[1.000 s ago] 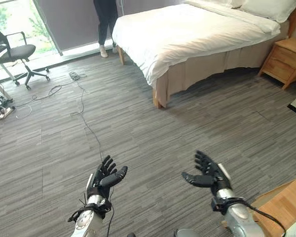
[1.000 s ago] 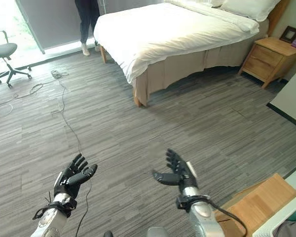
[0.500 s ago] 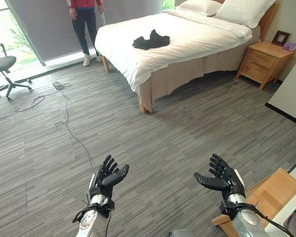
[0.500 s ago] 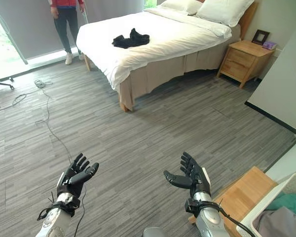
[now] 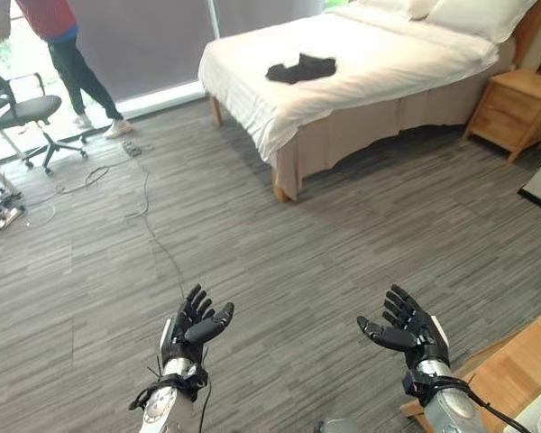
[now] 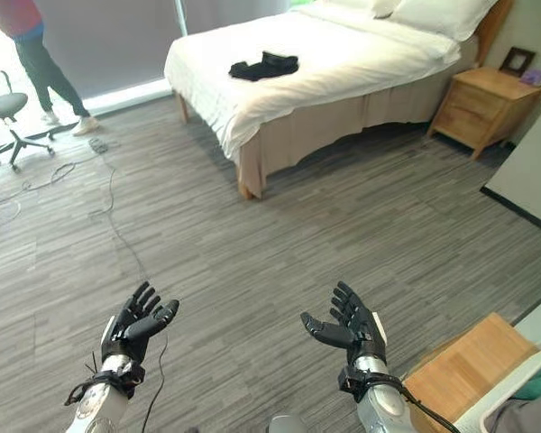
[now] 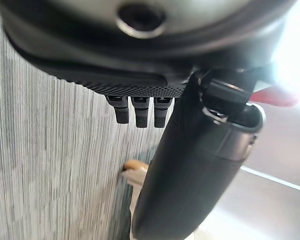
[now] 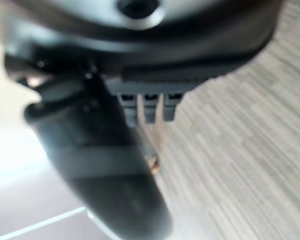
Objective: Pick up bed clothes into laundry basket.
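A black piece of clothing (image 5: 301,69) lies crumpled on the white bed (image 5: 406,63) far ahead across the room. The white laundry basket (image 6: 514,406), with cloth in it, peeks in at the lower right corner. My left hand (image 5: 191,327) is raised low in front of me, fingers straight and spread, holding nothing. My right hand (image 5: 410,332) is held up the same way, palm inward, fingers straight and empty. Both hands are a long way from the clothing.
A person (image 5: 63,45) in a red top stands by the window at the far left, next to a black office chair (image 5: 18,113). A wooden nightstand (image 5: 514,113) is right of the bed. A low wooden stand (image 5: 514,370) sits at the lower right. Cables (image 5: 108,171) trail over the grey floor.
The camera has swung, shifting the whole scene. The person has stepped left from the bed's foot towards the window. Both hands stay raised and open.
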Available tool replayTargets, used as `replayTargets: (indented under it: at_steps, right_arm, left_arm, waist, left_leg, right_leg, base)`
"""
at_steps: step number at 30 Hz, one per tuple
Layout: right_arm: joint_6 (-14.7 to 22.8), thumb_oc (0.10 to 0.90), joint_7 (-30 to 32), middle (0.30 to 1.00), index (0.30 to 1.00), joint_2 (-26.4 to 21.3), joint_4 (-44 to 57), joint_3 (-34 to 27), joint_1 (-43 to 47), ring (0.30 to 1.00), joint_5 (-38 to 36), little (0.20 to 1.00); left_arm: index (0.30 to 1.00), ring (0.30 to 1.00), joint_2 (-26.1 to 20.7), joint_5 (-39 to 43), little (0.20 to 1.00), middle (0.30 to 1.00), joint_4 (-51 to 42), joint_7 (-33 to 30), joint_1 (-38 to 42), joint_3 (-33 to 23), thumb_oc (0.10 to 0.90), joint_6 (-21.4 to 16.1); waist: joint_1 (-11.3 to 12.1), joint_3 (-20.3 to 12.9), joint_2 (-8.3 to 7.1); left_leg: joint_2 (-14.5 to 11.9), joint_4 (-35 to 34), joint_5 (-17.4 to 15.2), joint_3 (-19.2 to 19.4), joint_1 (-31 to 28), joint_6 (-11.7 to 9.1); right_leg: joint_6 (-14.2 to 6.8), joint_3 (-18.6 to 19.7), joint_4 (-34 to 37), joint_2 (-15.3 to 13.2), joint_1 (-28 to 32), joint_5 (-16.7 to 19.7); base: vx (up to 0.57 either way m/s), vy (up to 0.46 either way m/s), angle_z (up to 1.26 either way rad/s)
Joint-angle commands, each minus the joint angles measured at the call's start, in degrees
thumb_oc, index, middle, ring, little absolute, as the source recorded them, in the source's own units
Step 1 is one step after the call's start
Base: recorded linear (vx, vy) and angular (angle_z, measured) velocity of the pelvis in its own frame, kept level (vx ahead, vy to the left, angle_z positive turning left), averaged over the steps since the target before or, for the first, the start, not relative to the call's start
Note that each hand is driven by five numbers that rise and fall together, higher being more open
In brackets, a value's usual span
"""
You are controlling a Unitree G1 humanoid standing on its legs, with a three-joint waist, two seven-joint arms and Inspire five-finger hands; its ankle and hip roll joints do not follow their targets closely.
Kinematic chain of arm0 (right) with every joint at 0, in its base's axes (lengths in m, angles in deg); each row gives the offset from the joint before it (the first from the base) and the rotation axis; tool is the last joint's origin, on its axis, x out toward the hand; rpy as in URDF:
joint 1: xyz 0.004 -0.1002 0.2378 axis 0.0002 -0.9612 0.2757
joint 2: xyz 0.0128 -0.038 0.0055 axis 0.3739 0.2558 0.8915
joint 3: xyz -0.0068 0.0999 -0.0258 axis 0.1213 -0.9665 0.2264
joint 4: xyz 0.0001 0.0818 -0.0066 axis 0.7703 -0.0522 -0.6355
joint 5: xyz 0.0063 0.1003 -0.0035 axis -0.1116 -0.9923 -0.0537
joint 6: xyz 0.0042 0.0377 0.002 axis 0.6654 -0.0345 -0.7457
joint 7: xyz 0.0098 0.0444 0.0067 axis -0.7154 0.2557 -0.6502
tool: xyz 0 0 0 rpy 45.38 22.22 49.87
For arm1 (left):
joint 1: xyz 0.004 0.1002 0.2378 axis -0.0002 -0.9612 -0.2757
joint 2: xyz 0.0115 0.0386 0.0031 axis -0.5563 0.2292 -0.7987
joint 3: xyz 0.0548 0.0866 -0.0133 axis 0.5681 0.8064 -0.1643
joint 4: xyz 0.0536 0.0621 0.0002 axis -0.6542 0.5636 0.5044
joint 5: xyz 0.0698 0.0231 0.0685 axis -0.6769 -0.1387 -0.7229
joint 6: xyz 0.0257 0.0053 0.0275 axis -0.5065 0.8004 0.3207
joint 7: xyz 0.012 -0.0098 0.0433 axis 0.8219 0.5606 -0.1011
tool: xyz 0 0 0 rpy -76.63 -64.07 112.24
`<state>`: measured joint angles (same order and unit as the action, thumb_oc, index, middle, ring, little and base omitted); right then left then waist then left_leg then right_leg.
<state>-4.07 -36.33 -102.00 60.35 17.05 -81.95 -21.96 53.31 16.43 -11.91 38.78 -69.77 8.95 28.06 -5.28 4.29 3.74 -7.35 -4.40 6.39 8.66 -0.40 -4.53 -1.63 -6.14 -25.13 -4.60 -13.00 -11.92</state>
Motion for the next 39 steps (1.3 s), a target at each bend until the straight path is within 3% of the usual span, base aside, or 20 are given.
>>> replayTargets:
  at_steps: [1,6,12,14,16,18,21,23,24,27,28,29,30,31,32,33,34,35,36,39]
  right_arm:
    - [7.1,0.800,-1.7,0.900,0.900,2.4,4.9,-0.3,8.0,0.900,-1.7,0.900]
    - [7.5,0.800,-1.7,0.900,0.900,3.2,6.6,1.3,11.7,0.900,-3.3,0.900]
    - [7.3,0.800,-0.2,0.900,0.900,2.4,6.4,1.0,12.7,0.900,-0.2,0.900]
    - [6.9,0.800,0.0,0.900,0.900,1.9,6.4,0.8,12.3,0.900,0.8,0.900]
    - [6.9,0.800,-0.1,0.900,0.900,2.5,5.8,1.4,12.0,0.900,0.8,0.900]
    - [7.0,0.800,-0.1,0.900,0.900,3.2,5.4,2.2,11.2,0.900,1.1,0.900]
    - [7.1,0.800,-0.5,0.900,0.900,3.6,5.8,2.1,10.6,0.900,-0.7,0.900]
    - [7.2,0.800,-1.3,0.900,0.900,3.2,4.8,1.3,9.3,0.900,-1.4,0.900]
    - [7.1,0.800,-1.4,0.900,0.900,3.1,4.9,1.5,8.9,0.900,-1.3,0.900]
    - [6.8,0.800,-3.8,0.900,0.900,2.6,5.5,2.7,6.6,0.900,-1.7,0.900]
    - [6.4,0.800,-5.0,0.900,0.900,1.7,5.0,3.7,6.1,0.900,-2.0,0.900]
    - [6.5,0.800,-4.9,0.900,0.900,1.0,5.2,4.5,6.8,0.900,-1.9,0.900]
    - [6.4,0.800,-4.5,0.900,0.900,0.8,5.7,5.0,7.0,0.900,-3.2,0.900]
    - [6.4,0.800,-4.5,0.900,0.900,0.8,5.7,5.0,7.0,0.900,-3.2,0.900]
    - [7.4,0.800,-5.1,0.900,0.900,0.7,6.2,5.6,7.4,0.900,-6.9,0.900]
    - [7.1,0.800,-4.7,0.900,0.900,0.4,5.9,5.7,7.9,0.900,-6.7,0.900]
    - [7.1,0.800,-4.7,0.900,0.900,0.4,5.9,5.6,7.9,0.900,-6.7,0.900]
    - [6.9,0.800,-4.0,0.900,0.900,-0.6,5.9,5.7,8.9,0.900,-5.1,0.900]
    - [6.8,0.800,-4.2,0.900,0.900,-0.8,6.0,5.7,9.3,0.900,-5.0,0.900]
    - [6.8,0.800,-5.5,0.900,0.900,-1.1,6.1,6.3,9.6,0.900,-4.3,0.900]
  left_arm:
    - [0.900,0.900,-5.7,-2.1,0.900,0.900,-7.3,1.7,4.9,-4.8,0.800,-6.8]
    - [0.900,0.900,-6.4,-3.9,0.900,0.900,-5.5,-0.8,1.6,-9.1,0.800,-7.1]
    - [0.900,0.900,-7.5,-3.7,0.900,0.900,-5.7,-3.2,3.9,-11.2,0.800,-8.3]
    - [0.900,0.900,-7.8,-3.5,0.900,0.900,-5.2,-4.3,5.4,-11.6,0.800,-8.7]
    - [0.900,0.900,-7.7,-3.2,0.900,0.900,-6.1,-5.2,6.5,-11.3,0.800,-9.0]
    - [0.900,0.900,-8.0,-3.3,0.900,0.900,-5.8,-5.4,7.1,-10.5,0.800,-8.9]
    - [0.900,0.900,-8.2,-1.9,0.900,0.900,-6.1,-4.9,9.0,-10.0,0.800,-9.4]
    - [0.900,0.900,-9.1,-1.0,0.900,0.900,-5.2,-3.7,11.9,-8.8,0.800,-10.0]
    - [0.900,0.900,-9.4,-0.8,0.900,0.900,-4.6,-3.8,13.0,-8.2,0.800,-10.1]
    - [0.900,0.900,-8.8,-0.1,0.900,0.900,-4.4,-3.2,15.6,-6.2,0.800,-10.7]
    - [0.900,0.900,-6.9,1.9,0.900,0.900,-4.7,-2.0,14.2,-5.4,0.800,-11.0]
    - [0.900,0.900,-5.7,3.6,0.900,0.900,-4.2,-2.3,13.9,-5.3,0.800,-10.7]
    - [0.900,0.900,-5.1,5.2,0.900,0.900,-4.6,-2.4,13.6,-5.1,0.800,-10.9]
    - [0.900,0.900,-5.1,5.2,0.900,0.900,-4.6,-2.4,13.6,-5.1,0.800,-10.9]
    - [0.900,0.900,-5.4,4.8,0.900,0.900,-5.2,-2.6,13.5,-4.9,0.800,-10.2]
    - [0.900,0.900,-5.6,4.0,0.900,0.900,-5.3,-2.7,13.3,-4.8,0.800,-10.0]
    - [0.900,0.900,-5.6,4.0,0.900,0.900,-5.4,-2.7,13.4,-4.8,0.800,-10.0]
    - [0.900,0.900,-5.1,5.3,0.900,0.900,-5.1,-2.9,13.1,-5.4,0.800,-9.9]
    - [0.900,0.900,-4.8,6.2,0.900,0.900,-5.1,-2.4,12.6,-5.5,0.800,-10.1]
    - [0.900,0.900,-5.6,5.5,0.900,0.900,-4.0,-1.6,10.5,-6.5,0.800,-10.4]
  waist:
    - [-0.2,3.9,-3.39]
    - [1.6,3.9,-3.92]
    - [2.3,4.3,-4.23]
    - [2.2,5.1,-3.98]
    - [2.0,6.9,-3.89]
    - [0.8,8.3,-3.00]
    - [-2.0,8.6,-3.23]
    - [-6.1,8.6,-3.02]
    - [-7.0,8.5,-3.01]
    - [-9.2,6.8,-3.72]
    - [-9.0,5.1,-2.70]
    - [-8.5,4.7,-3.24]
    - [-7.4,5.0,-4.20]
    - [-7.6,4.9,-4.39]
    - [-4.8,6.2,-6.83]
    - [-2.8,7.2,-7.92]
    - [-2.9,7.2,-8.11]
    - [-0.1,8.1,-8.90]
    - [1.4,8.2,-8.80]
    - [5.0,7.0,-6.09]
  left_leg:
    - [3.0,3.0,-8.8,-0.1,-3.6,-0.2]
    - [4.7,3.5,-9.3,-1.2,-3.3,1.1]
    - [5.7,4.5,-10.1,-1.3,-2.4,2.4]
    - [6.3,5.0,-11.1,-1.8,-2.9,3.6]
    - [7.5,5.2,-12.4,-1.4,-4.6,5.6]
    - [6.8,4.9,-13.2,-2.3,-6.6,6.1]
    - [6.1,3.1,-16.5,-3.7,-12.2,4.1]
    - [4.3,1.5,-19.7,-6.4,-18.3,1.7]
    - [3.3,0.9,-20.6,-6.9,-20.4,0.9]
    - [0.2,3.9,-22.2,-9.4,-23.6,-1.0]
    - [-2.0,15.6,-13.3,-10.3,-20.7,-2.9]
    - [-2.7,26.3,-5.3,-9.9,-16.1,-3.4]
    - [-2.2,32.9,-2.4,-10.3,-10.6,-2.5]
    - [-1.9,33.0,-2.3,-10.5,-10.2,-2.5]
    - [-1.2,45.9,-2.2,-9.8,-3.3,-0.9]
    - [1.1,48.5,-4.9,-9.1,1.4,-0.6]
    - [1.3,48.6,-4.7,-9.1,1.7,-0.5]
    - [2.5,48.2,-7.0,-6.3,9.9,-0.2]
    - [1.8,45.6,-6.9,-4.8,12.5,-0.3]
    - [-0.9,24.3,-3.1,-2.1,16.5,-0.5]
  right_leg:
    - [-6.4,-8.3,25.1,-3.3,12.7,11.0]
    - [-7.0,-6.3,24.9,-4.8,12.6,12.0]
    - [-7.7,-5.5,20.7,-6.6,11.1,11.0]
    - [-8.0,-4.8,12.8,-8.1,8.2,10.9]
    - [-8.9,-3.3,0.2,-9.9,2.6,15.8]
    - [-9.2,-1.6,-6.2,-8.5,-2.4,17.5]
    - [-9.4,-2.3,2.1,-9.4,-9.3,17.1]
    - [-10.9,-2.8,15.9,-8.8,-11.3,19.5]
    - [-11.4,-3.9,18.6,-8.8,-11.4,20.1]
    - [-11.2,-1.1,17.0,-7.9,-10.7,20.4]
    - [-8.7,-0.9,14.2,-4.9,-8.6,18.5]
    - [-6.5,-1.1,14.2,-3.2,-5.3,17.0]
    - [-4.7,-0.9,15.6,-2.4,-1.8,15.6]
    - [-4.7,-1.0,15.8,-2.7,-1.9,15.8]
    - [-1.4,0.1,17.2,-1.7,4.2,12.4]
    - [-1.4,0.6,18.6,-2.0,7.7,11.6]
    - [-1.5,0.5,18.8,-2.2,7.7,11.8]
    - [-1.4,1.0,20.4,-2.3,12.8,9.9]
    - [-1.6,1.0,20.5,-2.3,14.9,9.0]
    - [-3.0,2.0,21.5,-0.9,20.4,4.8]
  base:
    - [0.00,0.081,0.00]
    - [0.04,0.076,-0.01]
    - [0.05,0.081,0.00]
    - [0.06,0.162,0.01]
    - [0.10,0.222,-0.03]
    - [0.24,0.095,-0.22]
    - [0.51,-0.072,-0.45]
    - [0.66,-0.156,0.66]
    - [0.61,-0.197,1.23]
    - [0.65,-0.269,0.22]
    - [0.83,-0.398,-0.06]
    - [0.84,-0.462,0.37]
    - [0.42,-0.284,0.57]
    - [0.60,-0.459,0.40]
    - [0.58,-0.436,0.12]
    - [0.58,-0.430,-0.08]
    - [0.57,-0.221,-0.19]
    - [0.60,-0.123,-0.19]
    - [0.86,-0.100,-0.15]
    - [0.76,0.146,-0.01]
